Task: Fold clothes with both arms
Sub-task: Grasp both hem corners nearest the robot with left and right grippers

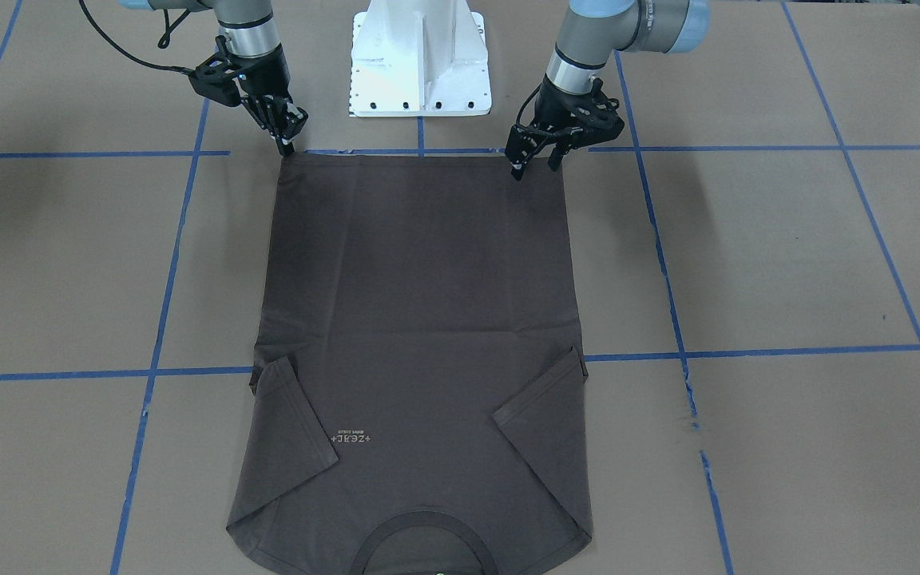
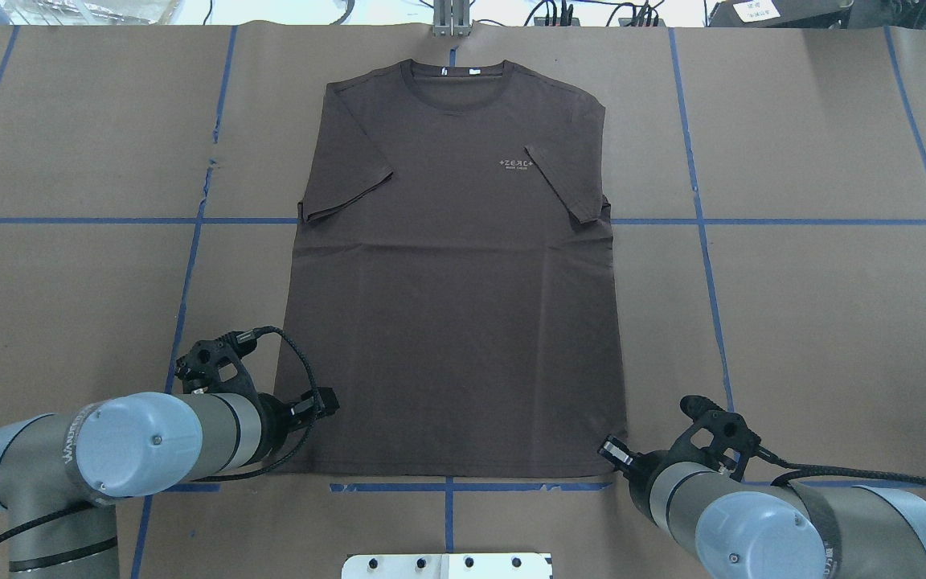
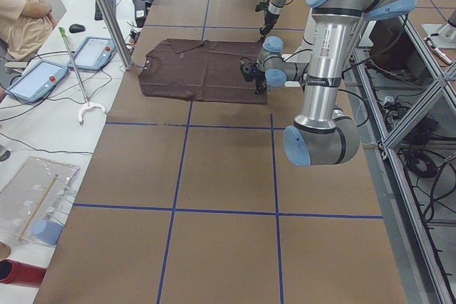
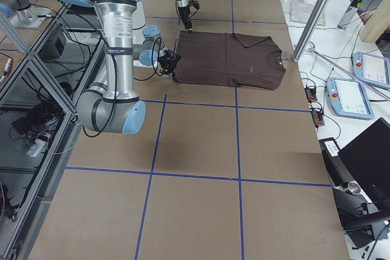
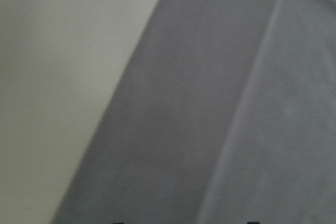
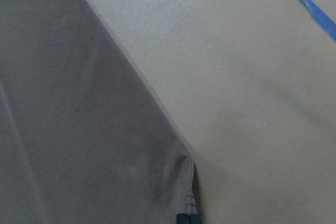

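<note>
**Evidently early: sleeves tucked in, the main fold not yet made**

The dark brown-grey T-shirt (image 1: 420, 271) lies face up and nearly flat in the middle of the brown paper-covered table (image 1: 787, 255). Its hem is on the robot's side, just in front of the white pedestal base (image 1: 420, 64), and its collar (image 2: 452, 76) is at the far edge. Both short sleeves (image 1: 292, 423) are turned inward onto the chest, so the outline is close to a plain rectangle. That looks like the only part of the folding that is done. The body is at full length, with no crosswise fold, and the hem lies on the table.

Both arms are at the hem corners. The right gripper (image 1: 286, 144) has its fingers pressed together at its corner. Its wrist view shows the fabric puckering into the fingertips, so it seems to be pinching the cloth. The left gripper (image 1: 536, 166) has its fingers spread, tips down at the hem just inside the other corner, with nothing clamped yet.

I judge that what remains is to close the left grasp, lift the hem, carry it toward the collar, and make any further folds.

The cloth is thin and matte, with faint creases across the waist and soft lengthwise lines. The small pale logo (image 1: 350, 438) shows beside one tucked sleeve, and tiny white neck tags (image 2: 475, 71) sit inside the collar. Blue tape lines (image 1: 747, 351) run under and around the shirt.
</note>
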